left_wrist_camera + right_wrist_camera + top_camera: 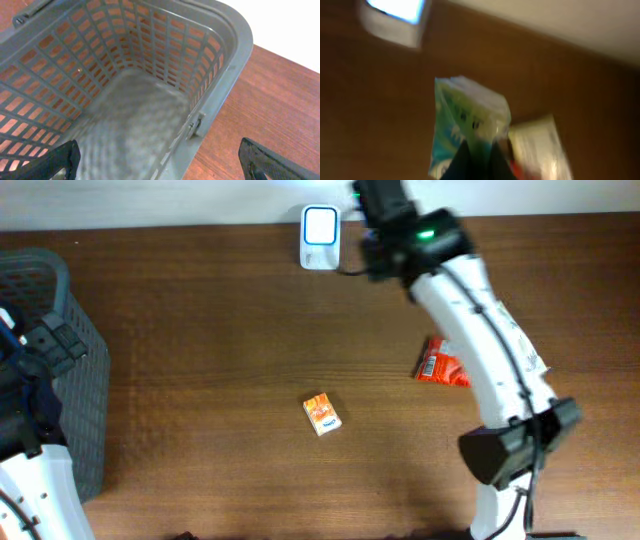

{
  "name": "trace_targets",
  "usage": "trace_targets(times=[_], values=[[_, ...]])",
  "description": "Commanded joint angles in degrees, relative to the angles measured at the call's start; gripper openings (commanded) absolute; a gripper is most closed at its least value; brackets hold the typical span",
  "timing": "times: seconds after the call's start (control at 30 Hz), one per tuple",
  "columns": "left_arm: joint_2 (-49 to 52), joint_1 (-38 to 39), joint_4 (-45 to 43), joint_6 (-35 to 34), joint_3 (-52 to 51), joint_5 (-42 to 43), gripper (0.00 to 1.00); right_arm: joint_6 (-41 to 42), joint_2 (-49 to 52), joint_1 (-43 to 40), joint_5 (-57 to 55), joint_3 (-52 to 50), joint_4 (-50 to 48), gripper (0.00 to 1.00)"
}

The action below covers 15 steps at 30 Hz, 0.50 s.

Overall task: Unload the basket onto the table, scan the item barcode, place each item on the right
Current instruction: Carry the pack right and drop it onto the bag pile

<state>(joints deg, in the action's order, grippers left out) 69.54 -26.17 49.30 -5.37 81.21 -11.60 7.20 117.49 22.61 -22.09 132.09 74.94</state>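
Right arm [490,330] up first: smooth white shell, a thin black cable [518,355] traced along it, and a black joint housing [515,442] at the end far from the gripper. Just behind the right gripper [477,152], a green light [427,235] glows on black casing. Left gripper [160,167]: matte black fingers [57,161], with the white left arm [45,480] behind.
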Motion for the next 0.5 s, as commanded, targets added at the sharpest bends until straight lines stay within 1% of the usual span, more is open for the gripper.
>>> trace_targets(times=[0.0,0.1,0.27,0.3,0.33,0.37,0.43,0.47], values=[[-0.1,-0.3,-0.1,0.7,0.2,-0.2,0.99,18.4,3.0,-8.0,3.0,-2.0,9.0,0.04],[-0.1,-0.3,-0.1,0.7,0.2,-0.2,0.99,18.4,4.0,-13.7,7.9,-7.8,10.8,0.04],[-0.1,-0.3,-0.1,0.7,0.2,-0.2,0.99,18.4,4.1,-21.4,12.3,-22.1,8.6,0.04],[-0.1,-0.3,-0.1,0.7,0.2,-0.2,0.99,18.3,4.1,-22.2,12.9,-23.8,8.1,0.07],[-0.1,-0.3,-0.1,0.7,0.2,-0.2,0.99,18.1,4.1,-22.8,12.9,-24.9,8.0,0.15],[-0.1,-0.3,-0.1,0.7,0.2,-0.2,0.99,17.4,4.1,-23.3,12.9,-25.6,8.0,0.31],[-0.1,-0.3,-0.1,0.7,0.2,-0.2,0.99,15.1,3.9,-24.1,14.0,-25.2,8.0,0.55],[-0.1,-0.3,-0.1,0.7,0.2,-0.2,0.99,13.1,3.7,-24.2,15.6,-24.3,8.2,0.60]])
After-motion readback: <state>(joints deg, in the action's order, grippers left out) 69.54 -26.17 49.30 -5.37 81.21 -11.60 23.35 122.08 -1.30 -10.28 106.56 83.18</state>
